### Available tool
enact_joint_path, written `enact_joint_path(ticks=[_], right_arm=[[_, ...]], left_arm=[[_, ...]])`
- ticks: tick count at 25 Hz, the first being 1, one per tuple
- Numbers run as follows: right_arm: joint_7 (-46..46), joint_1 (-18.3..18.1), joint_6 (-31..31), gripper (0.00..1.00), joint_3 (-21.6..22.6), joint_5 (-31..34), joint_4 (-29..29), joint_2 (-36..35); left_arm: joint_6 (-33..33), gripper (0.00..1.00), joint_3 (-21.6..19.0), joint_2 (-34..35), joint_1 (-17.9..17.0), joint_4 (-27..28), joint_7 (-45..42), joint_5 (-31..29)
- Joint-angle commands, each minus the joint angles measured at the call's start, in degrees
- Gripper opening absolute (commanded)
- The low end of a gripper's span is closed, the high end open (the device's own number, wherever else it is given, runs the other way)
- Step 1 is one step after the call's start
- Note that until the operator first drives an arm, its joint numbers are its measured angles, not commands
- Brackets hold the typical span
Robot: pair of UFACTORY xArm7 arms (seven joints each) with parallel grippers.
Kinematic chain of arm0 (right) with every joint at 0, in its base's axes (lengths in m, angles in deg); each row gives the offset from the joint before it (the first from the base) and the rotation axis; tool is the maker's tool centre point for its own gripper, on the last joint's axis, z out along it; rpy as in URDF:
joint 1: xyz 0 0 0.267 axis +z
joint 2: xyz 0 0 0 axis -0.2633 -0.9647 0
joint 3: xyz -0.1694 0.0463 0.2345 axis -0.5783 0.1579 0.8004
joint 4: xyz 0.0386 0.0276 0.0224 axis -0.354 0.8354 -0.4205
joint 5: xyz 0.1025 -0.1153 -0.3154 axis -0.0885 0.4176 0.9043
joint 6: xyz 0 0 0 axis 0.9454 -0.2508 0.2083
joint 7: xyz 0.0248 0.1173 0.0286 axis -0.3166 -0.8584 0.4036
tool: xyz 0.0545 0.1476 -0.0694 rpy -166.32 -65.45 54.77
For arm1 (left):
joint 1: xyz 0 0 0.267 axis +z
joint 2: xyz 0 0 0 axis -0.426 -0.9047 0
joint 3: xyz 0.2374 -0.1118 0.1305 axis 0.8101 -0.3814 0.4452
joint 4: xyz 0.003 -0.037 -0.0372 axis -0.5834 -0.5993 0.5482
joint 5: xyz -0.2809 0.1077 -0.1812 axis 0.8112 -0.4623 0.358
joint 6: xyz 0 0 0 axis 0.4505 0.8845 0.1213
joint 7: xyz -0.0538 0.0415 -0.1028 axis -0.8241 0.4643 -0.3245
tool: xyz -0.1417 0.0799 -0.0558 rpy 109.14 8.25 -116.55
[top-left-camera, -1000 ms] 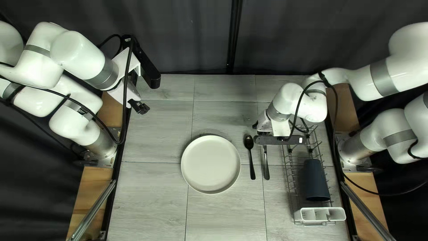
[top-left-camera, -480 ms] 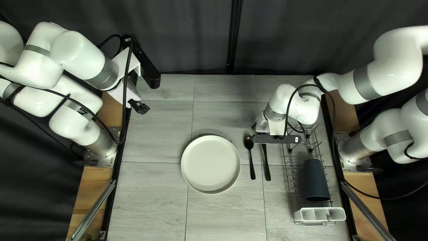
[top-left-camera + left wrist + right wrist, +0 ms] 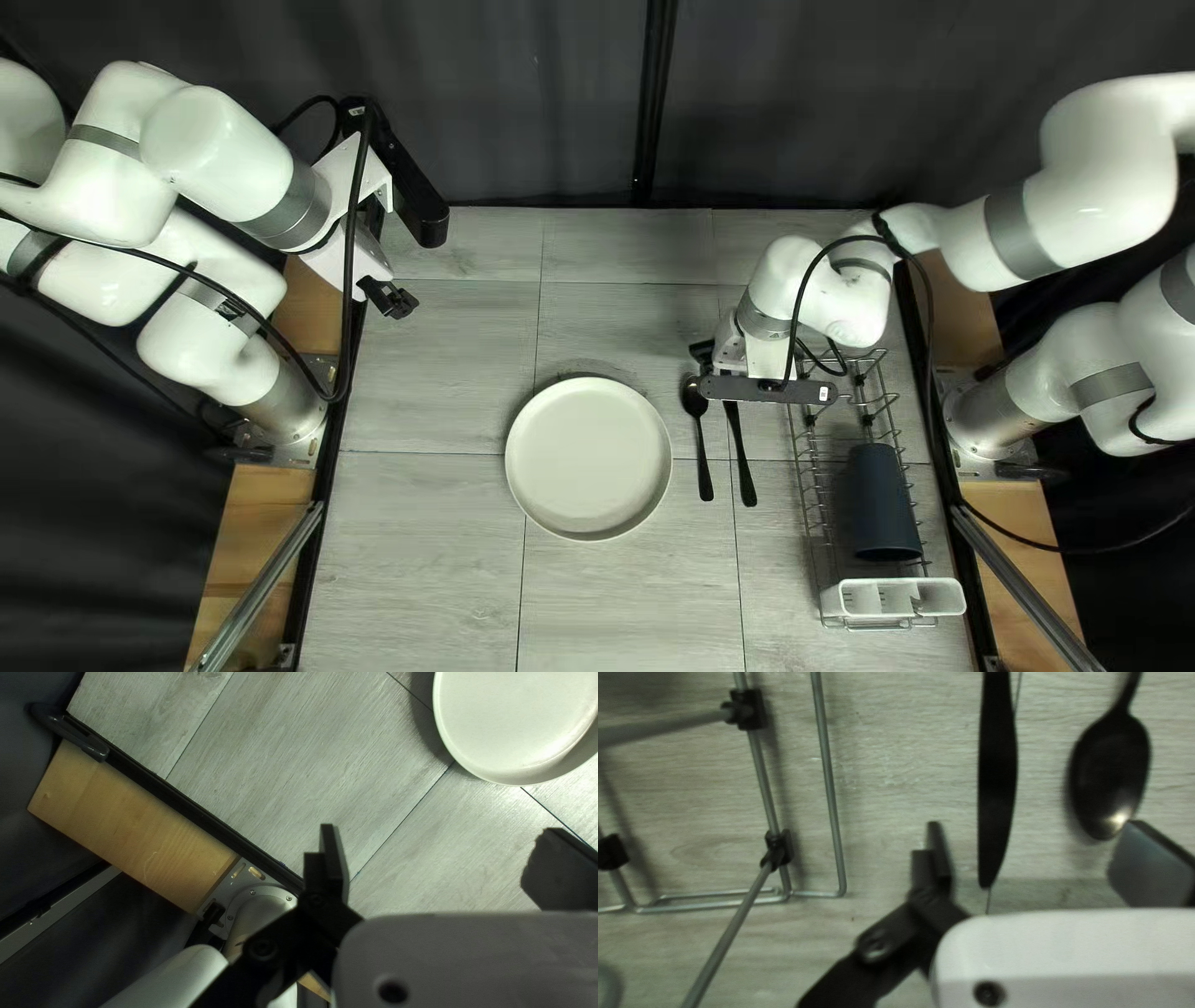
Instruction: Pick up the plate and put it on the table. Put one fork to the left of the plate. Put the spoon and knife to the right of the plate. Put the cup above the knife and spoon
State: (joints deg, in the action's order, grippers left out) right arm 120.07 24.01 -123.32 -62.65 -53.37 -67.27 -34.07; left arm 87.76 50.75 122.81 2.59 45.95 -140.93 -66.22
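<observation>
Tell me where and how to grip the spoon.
Take the spoon around the middle of its handle, coming straight down, with one finger on the plate side and one on the knife side. It lies flat, and the handle is slim and straight, while the rounded, wider bowl would likely sit less surely between flat fingers.

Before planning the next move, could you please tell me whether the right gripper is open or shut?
The right gripper is open: its fingers stand wide apart, with table showing between each and the knife.
</observation>
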Motion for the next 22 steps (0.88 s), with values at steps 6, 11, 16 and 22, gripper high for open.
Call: enact_joint_path(ticks=[6,11,16,22], right_arm=[[-21.62,-1.81,-18.49,1.0,6.39,10.76,-8.72,8.36],[-21.62,-1.81,-18.49,1.0,6.39,10.76,-8.72,8.36],[-22.79,-1.83,-20.7,1.0,7.12,12.31,-9.82,8.8],[-37.08,0.23,-38.93,1.0,13.24,10.89,-15.49,9.8]], left_arm=[[0.0,1.0,0.0,0.0,0.0,0.0,0.0,0.0],[0.0,1.0,0.0,0.0,0.0,0.0,0.0,0.0],[0.0,1.0,0.0,0.0,0.0,0.0,0.0,0.0],[0.0,1.0,0.0,0.0,0.0,0.0,0.0,0.0]])
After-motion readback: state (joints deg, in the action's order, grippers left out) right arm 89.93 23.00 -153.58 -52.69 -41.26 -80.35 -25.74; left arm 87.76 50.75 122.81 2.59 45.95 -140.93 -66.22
